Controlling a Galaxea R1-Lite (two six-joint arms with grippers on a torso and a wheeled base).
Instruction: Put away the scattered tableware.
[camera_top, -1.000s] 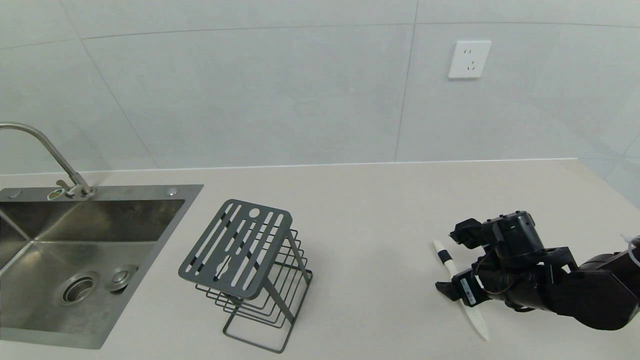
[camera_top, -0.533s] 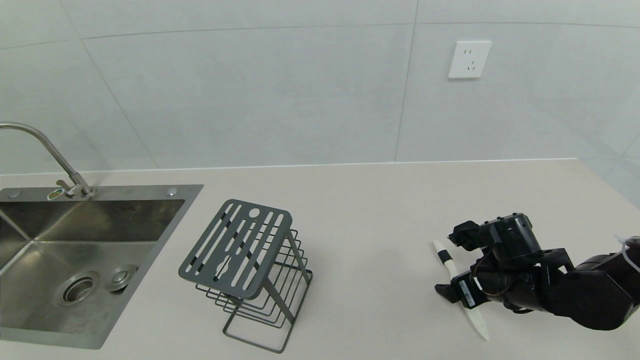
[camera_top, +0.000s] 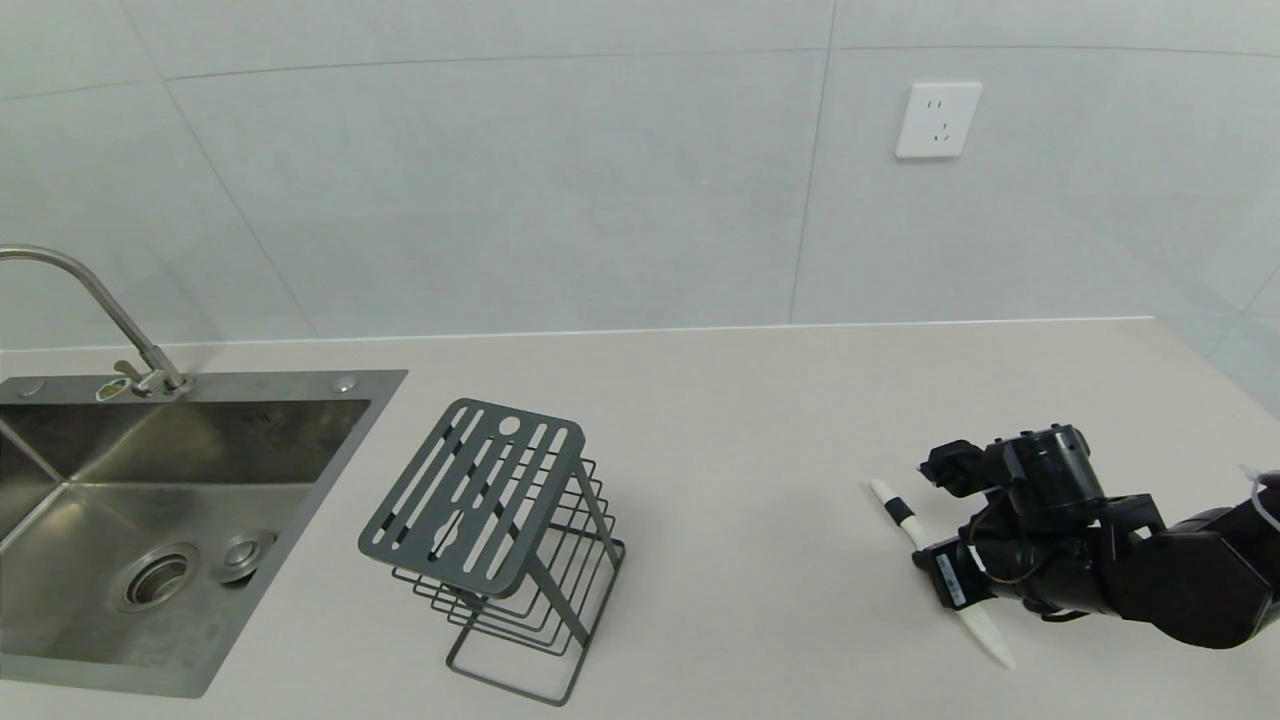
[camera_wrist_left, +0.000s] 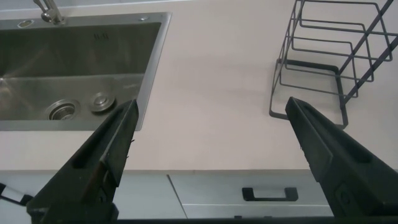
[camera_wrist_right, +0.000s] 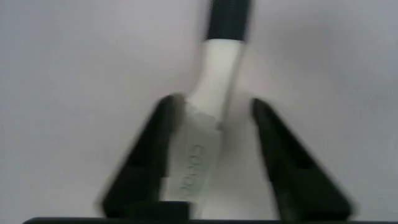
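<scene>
Plainly, the right hand (camera_top: 932, 520) is closing, 2 fingers (camera_wrist_right: 146, 168) straddling the white knife (camera_top: 898, 508), its long axis running through their gap; the left hand (camera_wrist_left: 211, 106), released, is well apart.

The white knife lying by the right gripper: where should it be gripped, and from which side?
Grip the white knife on its handle beside the black band, from above, jaws across its narrow width. It lies flat on the counter, long and thin; the right gripper straddles it, closing.
</scene>
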